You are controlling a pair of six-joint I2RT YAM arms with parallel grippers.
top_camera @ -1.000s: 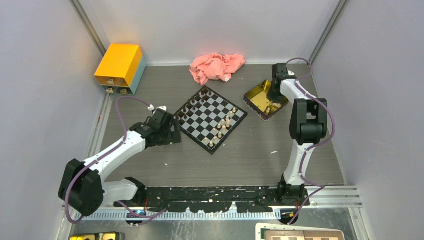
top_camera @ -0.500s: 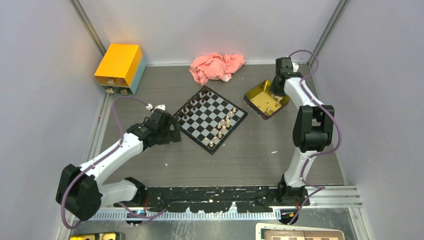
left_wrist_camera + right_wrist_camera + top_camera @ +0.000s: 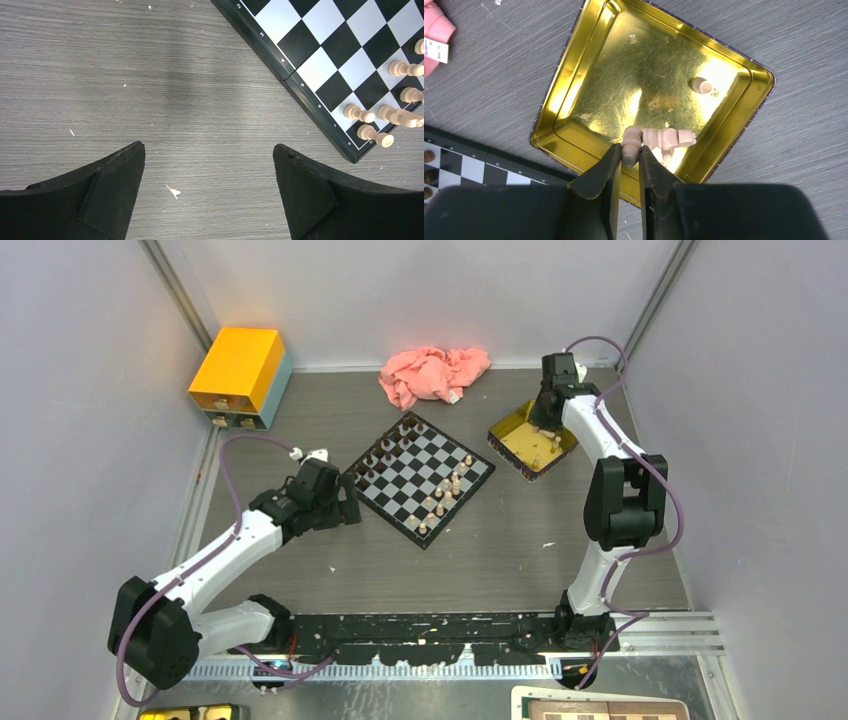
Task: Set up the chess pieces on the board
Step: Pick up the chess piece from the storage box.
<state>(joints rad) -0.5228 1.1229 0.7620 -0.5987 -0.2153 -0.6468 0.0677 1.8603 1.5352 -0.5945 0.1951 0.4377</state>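
Fingers [image 3: 609, 170] of the right end effector [image 3: 629, 150] are pressed together on a pale chess piece [image 3: 630, 142], pinching it over the back part of the gold tray [image 3: 574, 75]. The wrist view does not settle whether it is lifted clear of the tray floor. Its long axis appears to run roughly with the fingers, rounded head farthest from the wrist, though the steep view makes its tilt hard to judge. Three more pale figures remain in the tray: a larger lying piece [image 3: 670, 138] just beside the held one, and two small upright pieces. The board [image 3: 420, 475] sits on the desk [image 3: 500, 550] to the left of the tray and nearer the arm bases. Its pale pieces [image 3: 445, 495] are gathered along the side that faces the tray, and its dark pieces [image 3: 385, 450] along the opposite side. So the carry ahead probably runs leftward and toward the bases, a short way, and the right arm is clearly the nearer one for it. The left end effector [image 3: 207, 147] is spread wide with nothing between its fingers, hanging over bare desk just off the board's left corner.
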